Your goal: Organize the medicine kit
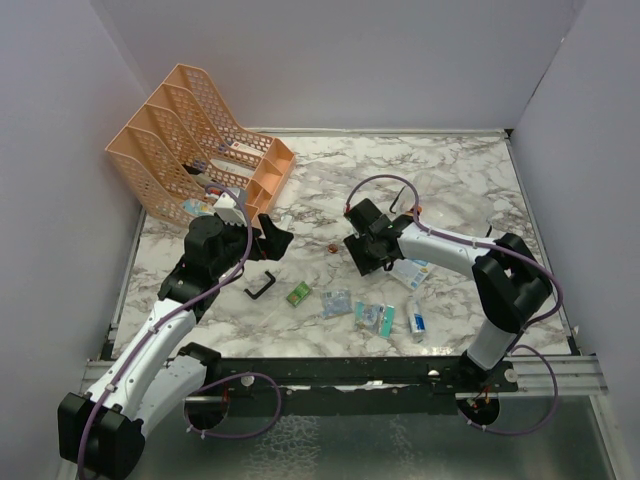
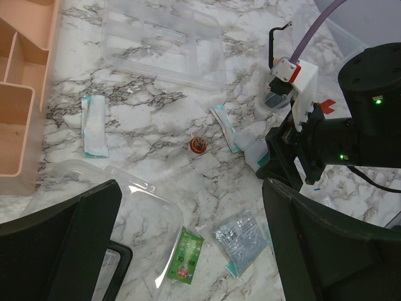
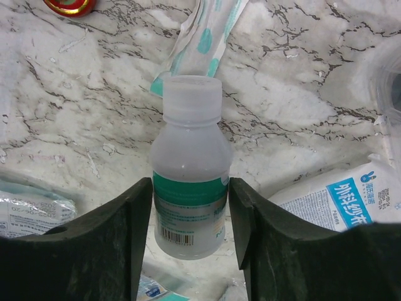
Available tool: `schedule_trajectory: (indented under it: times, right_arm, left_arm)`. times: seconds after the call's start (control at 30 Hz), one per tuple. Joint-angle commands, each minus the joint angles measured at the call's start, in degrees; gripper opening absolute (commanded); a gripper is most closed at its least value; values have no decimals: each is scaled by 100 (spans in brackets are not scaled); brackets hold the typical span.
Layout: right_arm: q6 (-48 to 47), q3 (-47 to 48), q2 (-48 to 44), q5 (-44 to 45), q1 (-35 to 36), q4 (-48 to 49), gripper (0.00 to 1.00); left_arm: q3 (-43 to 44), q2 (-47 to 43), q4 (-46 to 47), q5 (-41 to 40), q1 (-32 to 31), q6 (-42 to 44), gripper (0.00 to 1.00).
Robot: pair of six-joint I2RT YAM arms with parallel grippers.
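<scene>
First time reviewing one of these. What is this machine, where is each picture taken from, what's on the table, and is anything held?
These are two robot arms bolted at the near edge of a marble table. The wide picture looks down from above and behind them; the other two come from a camera on each wrist. On the table lie packets, a green sachet and a clear plastic tray, with a peach file rack at the far left. The left gripper is open and empty. The right gripper has its fingers part open on both sides of a small plastic bottle lying on the table.
</scene>
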Motion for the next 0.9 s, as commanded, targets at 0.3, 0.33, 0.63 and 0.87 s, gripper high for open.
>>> schedule_trajectory:
  times: [0.3, 0.33, 0.63, 0.87]
  right_arm:
    - [345, -67, 91, 313, 0, 407, 36]
    - [340, -46, 56, 309, -2, 396, 32]
    - [899, -212, -1391, 454, 6, 566, 30]
    - [1521, -433, -2960, 1023, 5, 630, 30]
  left_arm:
    - [-36, -60, 181, 59, -7, -59, 99]
    - [-35, -69, 181, 61, -8, -48, 99]
    - [-70, -370, 240, 320, -7, -174, 99]
    - [-75, -634, 237, 573, -1, -273, 99]
